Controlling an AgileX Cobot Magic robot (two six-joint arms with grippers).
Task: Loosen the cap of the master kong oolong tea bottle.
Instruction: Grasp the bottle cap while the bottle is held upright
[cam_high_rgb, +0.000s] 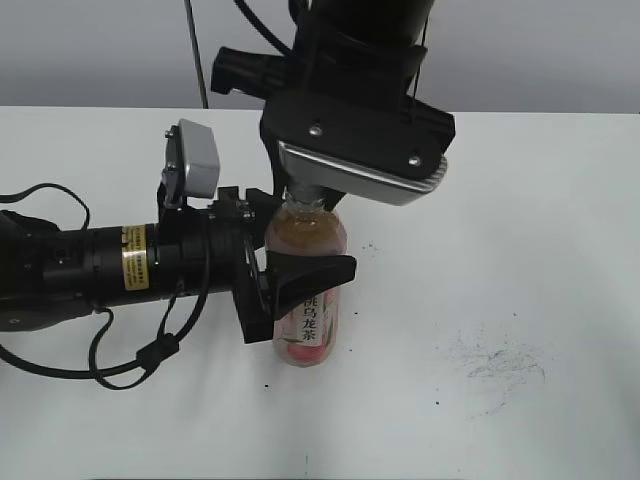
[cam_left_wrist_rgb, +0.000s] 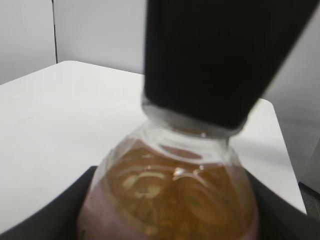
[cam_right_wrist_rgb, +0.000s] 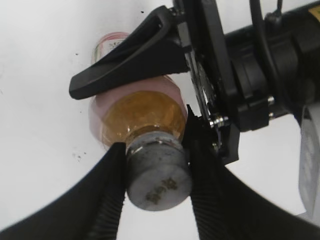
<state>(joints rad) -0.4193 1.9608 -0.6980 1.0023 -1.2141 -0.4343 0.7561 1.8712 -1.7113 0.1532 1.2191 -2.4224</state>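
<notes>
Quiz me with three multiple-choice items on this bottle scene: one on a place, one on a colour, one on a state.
1. Where do the right gripper's jaws sit?
A. on the cap
B. on the label
C. on the table

2. What colour is the tea in the master kong oolong tea bottle?
A. green
B. amber
C. clear

3. How is the bottle?
A. lying down
B. hanging in the air
C. upright, clamped by the left gripper

A: the right wrist view shows both jaws flanking the cap.
B: the liquid shows amber.
C: it stands on the table between the left jaws.
</notes>
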